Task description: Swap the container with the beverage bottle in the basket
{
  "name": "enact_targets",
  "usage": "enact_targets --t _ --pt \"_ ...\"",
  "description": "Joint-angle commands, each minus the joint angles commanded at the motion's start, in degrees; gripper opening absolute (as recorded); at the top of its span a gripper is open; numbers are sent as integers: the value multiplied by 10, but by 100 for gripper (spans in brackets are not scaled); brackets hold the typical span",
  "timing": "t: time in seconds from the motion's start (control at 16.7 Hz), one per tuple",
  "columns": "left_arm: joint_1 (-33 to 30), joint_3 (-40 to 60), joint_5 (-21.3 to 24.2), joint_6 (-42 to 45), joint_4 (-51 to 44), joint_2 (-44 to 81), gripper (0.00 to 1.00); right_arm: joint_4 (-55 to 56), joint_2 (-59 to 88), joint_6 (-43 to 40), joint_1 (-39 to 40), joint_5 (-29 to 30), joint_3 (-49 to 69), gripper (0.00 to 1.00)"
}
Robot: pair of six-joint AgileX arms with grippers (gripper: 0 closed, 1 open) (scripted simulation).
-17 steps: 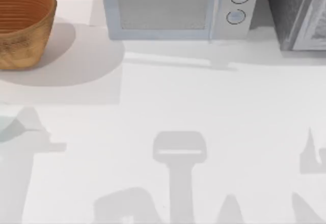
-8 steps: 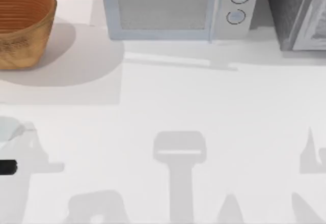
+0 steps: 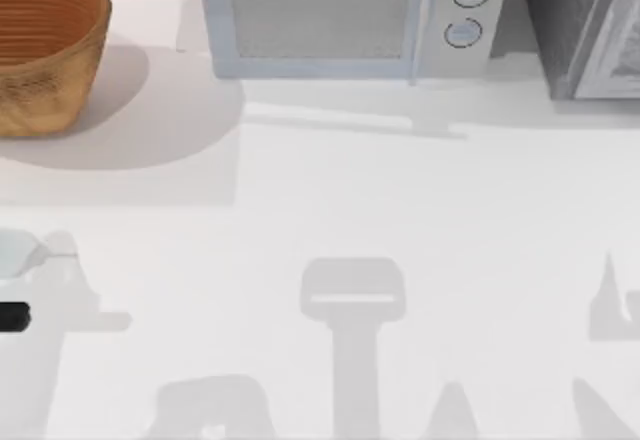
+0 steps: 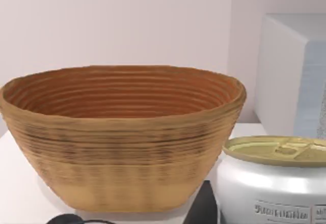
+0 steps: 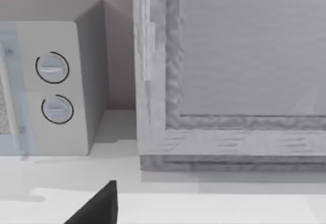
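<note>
1. One wicker basket (image 3: 45, 45) sits in the upper left of the top view, its wide mouth open; in the left wrist view it stands on the white table (image 3: 400, 210).
2. Close before the left wrist camera is a white container (image 4: 272, 188) with a dull-gold lid (label print unreadable), just beside the basket, possibly the beverage bottle.
3. At the top view's left edge a dark tip, probably the left gripper (image 3: 12, 316), shows; whether its fingers are apart or together I cannot tell.
4. A microwave (image 3: 345, 20) stands along the top edge.
</note>
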Motion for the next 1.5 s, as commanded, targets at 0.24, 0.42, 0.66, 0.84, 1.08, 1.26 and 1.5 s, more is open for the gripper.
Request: enact_targets --t 0.24,0.42,0.66,0.84,1.08,1.26,1.5 --pt "-14 59 35 3 77 125 0 0 0 0 0 0 0 100" --pt "-29 104 68 7 138 241 0 0 0 0 0 0 0 100" --pt "-50 158 117 12 214 376 0 0 0 0 0 0 0 100" --pt "-65 193 150 13 265 466 0 0 0 0 0 0 0 100" --pt "-89 235 197 19 330 581 0 0 0 0 0 0 0 100" --pt "-105 266 231 22 378 659 0 0 0 0 0 0 0 100" --pt "-121 305 274 22 440 753 0 0 0 0 0 0 0 100"
